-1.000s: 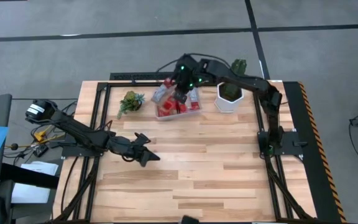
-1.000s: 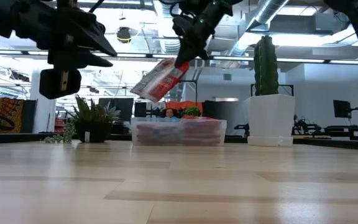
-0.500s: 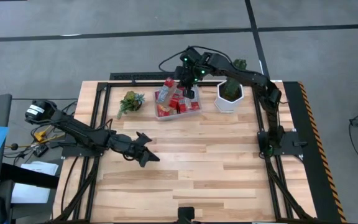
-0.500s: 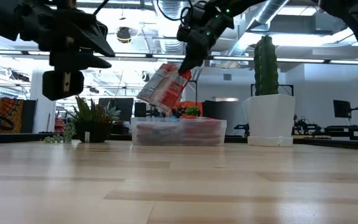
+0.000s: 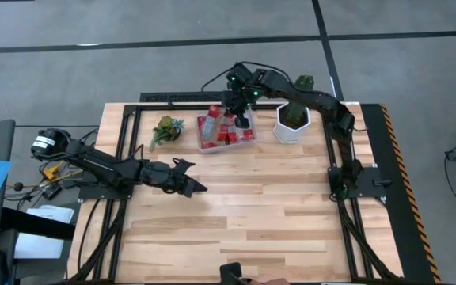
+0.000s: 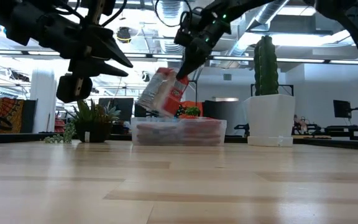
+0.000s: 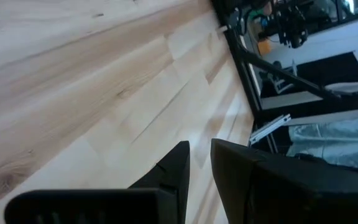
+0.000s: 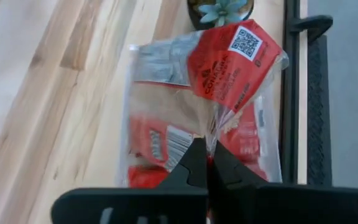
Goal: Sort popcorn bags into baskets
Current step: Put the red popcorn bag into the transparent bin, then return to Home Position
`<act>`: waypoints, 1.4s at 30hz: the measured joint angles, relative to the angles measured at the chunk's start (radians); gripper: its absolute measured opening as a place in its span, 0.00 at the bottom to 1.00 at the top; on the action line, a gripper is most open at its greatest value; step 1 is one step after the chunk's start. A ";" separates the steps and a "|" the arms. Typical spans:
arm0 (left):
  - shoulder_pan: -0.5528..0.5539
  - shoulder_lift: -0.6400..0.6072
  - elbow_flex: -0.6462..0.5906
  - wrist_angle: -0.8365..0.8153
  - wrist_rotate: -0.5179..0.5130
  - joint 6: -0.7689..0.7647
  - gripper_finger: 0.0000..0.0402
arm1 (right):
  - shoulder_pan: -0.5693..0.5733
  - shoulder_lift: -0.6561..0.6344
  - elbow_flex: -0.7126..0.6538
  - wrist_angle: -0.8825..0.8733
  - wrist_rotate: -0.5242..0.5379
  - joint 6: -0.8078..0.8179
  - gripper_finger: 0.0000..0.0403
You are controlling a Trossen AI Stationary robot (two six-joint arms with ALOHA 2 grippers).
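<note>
We judged that our right gripper [image 6: 180, 73], clamped on one popcorn bag [image 6: 161, 91] above the clear tub [image 6: 178, 132] near the desk's far edge, should lower further before releasing, while our left gripper [image 5: 197, 187] hung nearly closed and empty over the desk's left side.

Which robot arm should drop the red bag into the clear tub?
The right. Its gripper already pinches the popcorn bag just above the tub; the left gripper hangs far off over bare table.
</note>
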 joint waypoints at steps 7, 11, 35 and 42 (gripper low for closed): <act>0.008 0.000 0.000 0.001 -0.001 -0.015 0.14 | 0.010 0.040 0.003 0.019 0.003 -0.046 0.02; 0.008 0.000 0.000 0.001 -0.004 -0.015 0.14 | 0.009 0.052 -0.001 0.025 0.019 -0.047 0.07; 0.058 -0.011 0.000 0.005 -0.033 -0.019 0.14 | 0.023 0.030 0.086 0.172 0.239 0.044 0.60; 0.168 -0.217 0.006 0.131 0.011 0.232 0.14 | 0.001 -0.112 0.248 -0.021 0.093 0.237 0.58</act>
